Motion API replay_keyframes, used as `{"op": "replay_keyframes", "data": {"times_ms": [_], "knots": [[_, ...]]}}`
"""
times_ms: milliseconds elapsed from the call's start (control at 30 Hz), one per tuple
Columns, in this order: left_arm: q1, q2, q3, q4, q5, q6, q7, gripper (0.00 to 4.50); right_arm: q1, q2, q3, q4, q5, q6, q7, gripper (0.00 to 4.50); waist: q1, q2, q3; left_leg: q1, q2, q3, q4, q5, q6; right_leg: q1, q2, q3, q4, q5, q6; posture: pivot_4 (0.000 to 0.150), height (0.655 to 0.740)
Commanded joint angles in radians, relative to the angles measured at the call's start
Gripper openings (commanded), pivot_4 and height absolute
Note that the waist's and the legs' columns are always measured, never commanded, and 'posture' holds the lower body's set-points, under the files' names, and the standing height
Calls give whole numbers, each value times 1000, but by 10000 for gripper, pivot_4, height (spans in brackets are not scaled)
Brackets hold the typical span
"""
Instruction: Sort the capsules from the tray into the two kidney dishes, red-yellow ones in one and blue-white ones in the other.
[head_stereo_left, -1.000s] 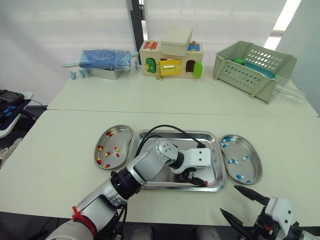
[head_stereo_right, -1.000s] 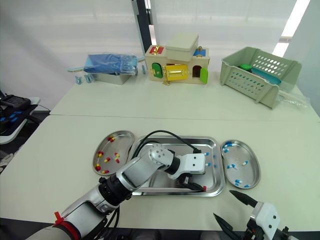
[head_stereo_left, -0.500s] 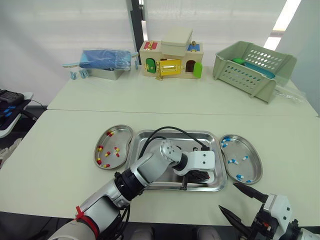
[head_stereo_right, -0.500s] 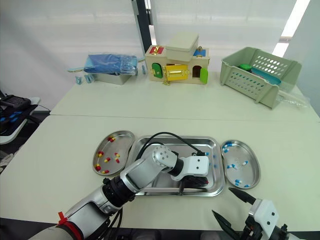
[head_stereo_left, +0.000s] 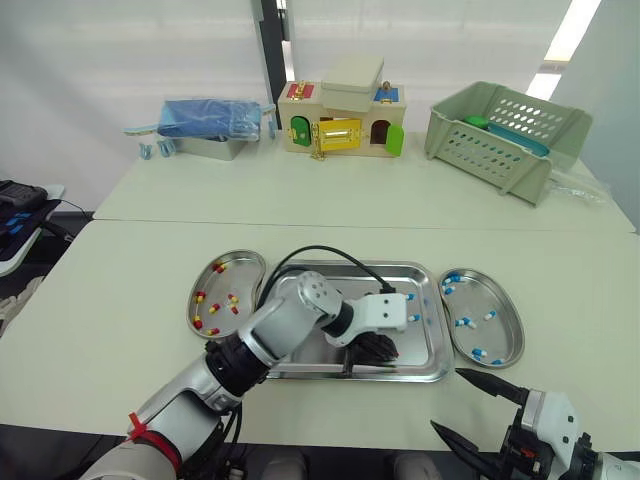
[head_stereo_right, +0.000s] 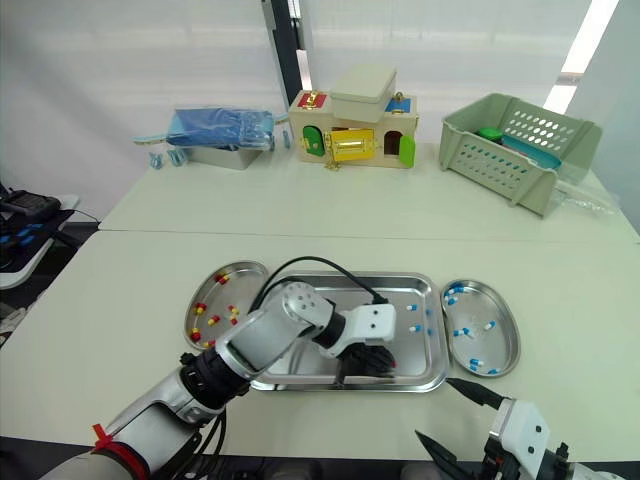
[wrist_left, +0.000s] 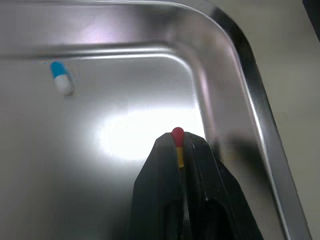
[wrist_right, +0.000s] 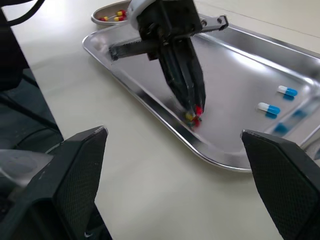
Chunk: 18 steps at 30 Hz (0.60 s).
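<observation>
My left gripper (head_stereo_left: 384, 352) is shut on a red-yellow capsule (wrist_left: 177, 145) and holds it just over the floor of the steel tray (head_stereo_left: 432, 322), near the tray's front right corner. The right wrist view shows the same capsule (wrist_right: 196, 111) at the closed fingertips. Two blue-white capsules (head_stereo_left: 409, 308) lie in the tray's right part. The left kidney dish (head_stereo_left: 246, 266) holds several red-yellow capsules. The right kidney dish (head_stereo_left: 512, 336) holds several blue-white ones. My right gripper (head_stereo_left: 452, 400) hovers open over the table's front edge, right of the tray, with nothing between its fingers.
A black cable (head_stereo_left: 320, 254) arcs from my left wrist over the tray's back rim. On the far table stand a toy house (head_stereo_left: 345, 115), a green basket (head_stereo_left: 510, 128) and a blue bag on a metal box (head_stereo_left: 208, 122).
My left gripper has closed on the red-yellow capsule by the tray's front rim and drawn slightly left with it. The right gripper has stayed open and shifted slightly left.
</observation>
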Motion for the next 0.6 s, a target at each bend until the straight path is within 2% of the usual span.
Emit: {"op": "replay_keyframes", "data": {"times_ms": [33, 233, 500, 600], "knots": [[-28, 26, 131, -70, -66, 103, 30, 347, -31, -33, -22, -8, 49, -3, 44, 45000, 2, 0, 0, 0, 0, 0, 0, 0, 0, 0, 0, 0, 0, 0, 0, 1500, 7400], [-37, 110, 334, -118, -139, 297, 125, 347, -77, -65, -10, 13, 70, -12, 92, 45000, -2, -1, 0, -1, 0, -1, 0, 0, 0, 0, 0, -1, 0, 0, 0, 1500, 7400], [76, 359, 546, -144, -170, 381, 217, 347, -170, -75, -5, 45, 104, 14, 117, 45000, -6, -2, 1, 0, 0, -2, 0, 0, 0, 0, 0, -1, 0, 0, 0, 1500, 7400], [115, 417, 600, -144, -192, 396, 242, 347, -192, -76, -8, 69, 106, 17, 126, 45000, -4, -3, 2, 0, 0, -2, 0, 0, 0, -1, 0, -1, 1, 0, 0, 1500, 7400]]}}
